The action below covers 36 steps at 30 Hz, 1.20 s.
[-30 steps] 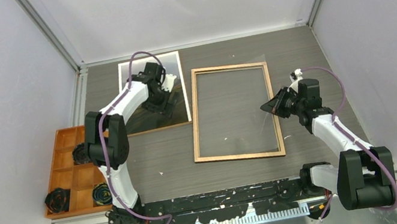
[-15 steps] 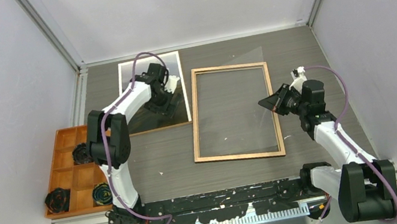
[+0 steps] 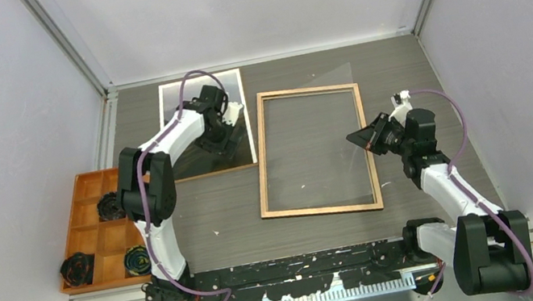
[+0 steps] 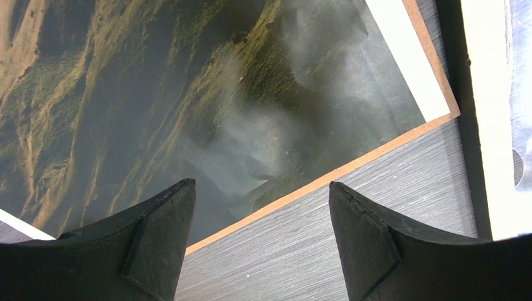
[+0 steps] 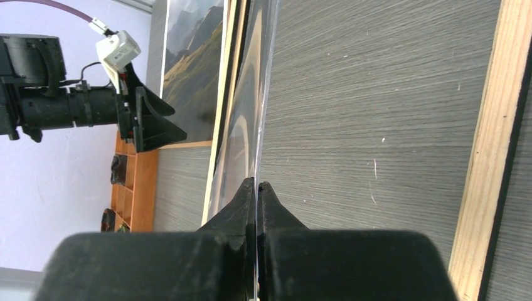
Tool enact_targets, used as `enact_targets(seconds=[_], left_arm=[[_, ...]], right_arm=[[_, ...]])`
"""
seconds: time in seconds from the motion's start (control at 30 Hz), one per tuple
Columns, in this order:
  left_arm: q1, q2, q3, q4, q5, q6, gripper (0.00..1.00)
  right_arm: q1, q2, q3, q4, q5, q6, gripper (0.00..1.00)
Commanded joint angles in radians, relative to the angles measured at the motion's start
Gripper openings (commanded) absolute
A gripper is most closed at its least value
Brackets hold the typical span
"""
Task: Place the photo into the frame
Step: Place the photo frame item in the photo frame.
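The photo (image 3: 192, 163), a dark mountain print with a white border, lies at the back left on a brown backing board (image 3: 210, 174). My left gripper (image 3: 225, 127) hovers open and empty over the photo's near right corner. In the left wrist view (image 4: 260, 188) its jaws straddle the board's edge (image 4: 351, 164) beside the photo (image 4: 157, 106). The frame (image 3: 261, 176) lies wood side up at the centre. My right gripper (image 3: 355, 140) is shut on the clear pane (image 3: 322, 108) and holds it tilted over the frame. In the right wrist view the fingers (image 5: 257, 184) pinch the pane's edge (image 5: 251, 125).
An orange compartment tray (image 3: 88, 176) with dark round items sits at the left edge. The frame's right rail (image 5: 486, 157) runs beside my right gripper. Walls close in the table on three sides.
The left gripper shifted slightly right over the photo's corner. The right wrist moved slightly and the pane's far corner rose a little.
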<state>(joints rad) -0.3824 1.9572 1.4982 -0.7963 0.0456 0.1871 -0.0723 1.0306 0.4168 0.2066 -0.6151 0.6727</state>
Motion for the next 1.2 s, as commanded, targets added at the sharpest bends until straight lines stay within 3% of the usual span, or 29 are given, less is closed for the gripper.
enact_targets(seconds=[0.0, 1.17], left_arm=[[-0.016, 0.011, 0.022, 0.025, -0.008, 0.002, 0.79], [-0.016, 0.022, 0.019, 0.032, -0.014, 0.008, 0.79]], right_arm=[[0.0, -0.06, -0.01, 0.101, -0.033, 0.014, 0.01], [0.0, 0.065, -0.017, 0.221, -0.017, 0.022, 0.01]])
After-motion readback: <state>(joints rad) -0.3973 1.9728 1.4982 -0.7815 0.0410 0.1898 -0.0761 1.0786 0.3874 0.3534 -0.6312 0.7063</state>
